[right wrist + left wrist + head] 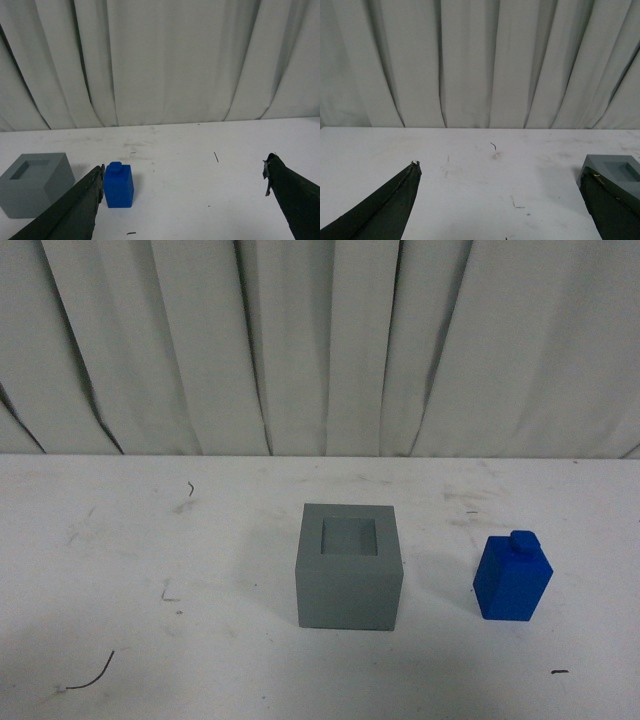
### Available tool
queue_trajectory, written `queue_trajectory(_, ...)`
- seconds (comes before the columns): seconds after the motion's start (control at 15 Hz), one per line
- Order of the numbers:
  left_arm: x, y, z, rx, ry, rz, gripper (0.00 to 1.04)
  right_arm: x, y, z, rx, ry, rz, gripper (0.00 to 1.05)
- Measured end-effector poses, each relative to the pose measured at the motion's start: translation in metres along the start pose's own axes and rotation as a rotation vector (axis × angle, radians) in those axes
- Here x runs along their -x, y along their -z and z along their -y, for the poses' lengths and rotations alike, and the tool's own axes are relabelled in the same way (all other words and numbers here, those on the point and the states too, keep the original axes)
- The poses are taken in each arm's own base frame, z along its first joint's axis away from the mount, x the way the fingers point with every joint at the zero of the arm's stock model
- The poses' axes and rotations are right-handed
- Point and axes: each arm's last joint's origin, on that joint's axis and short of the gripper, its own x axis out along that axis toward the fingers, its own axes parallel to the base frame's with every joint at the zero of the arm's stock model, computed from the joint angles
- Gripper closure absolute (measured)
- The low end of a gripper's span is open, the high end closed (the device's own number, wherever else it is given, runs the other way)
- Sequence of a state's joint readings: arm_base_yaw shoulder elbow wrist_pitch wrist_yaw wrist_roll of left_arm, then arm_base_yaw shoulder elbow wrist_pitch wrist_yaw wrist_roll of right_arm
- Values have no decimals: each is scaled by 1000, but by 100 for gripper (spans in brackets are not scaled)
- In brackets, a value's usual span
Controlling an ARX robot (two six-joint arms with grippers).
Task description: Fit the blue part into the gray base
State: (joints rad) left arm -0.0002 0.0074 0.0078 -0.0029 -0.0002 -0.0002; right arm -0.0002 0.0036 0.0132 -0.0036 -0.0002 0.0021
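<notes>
The gray base (349,567), a matte cube with a square recess on top, stands mid-table in the front view. The blue part (513,576) stands upright to its right, knob up, apart from the cube. Neither arm shows in the front view. In the right wrist view my right gripper (184,169) is open and empty; the blue part (119,185) stands just beyond the tip of one finger (95,187), with the gray base (35,182) to its left. My left gripper (500,170) is open and empty, with a corner of the gray base (615,171) behind one finger (605,197).
The white table (150,540) carries dark scuffs and short stray threads (95,670). A pleated white curtain (320,340) hangs along the table's far edge. Bare tabletop (150,610) lies left of the cube.
</notes>
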Motion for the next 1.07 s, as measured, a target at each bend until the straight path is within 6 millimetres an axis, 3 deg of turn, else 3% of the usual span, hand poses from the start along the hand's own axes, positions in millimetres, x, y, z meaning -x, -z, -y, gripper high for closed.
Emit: queue_trajectory(1.07,0,0,0,0,0,0,7,0,0,0,0,0,0,6)
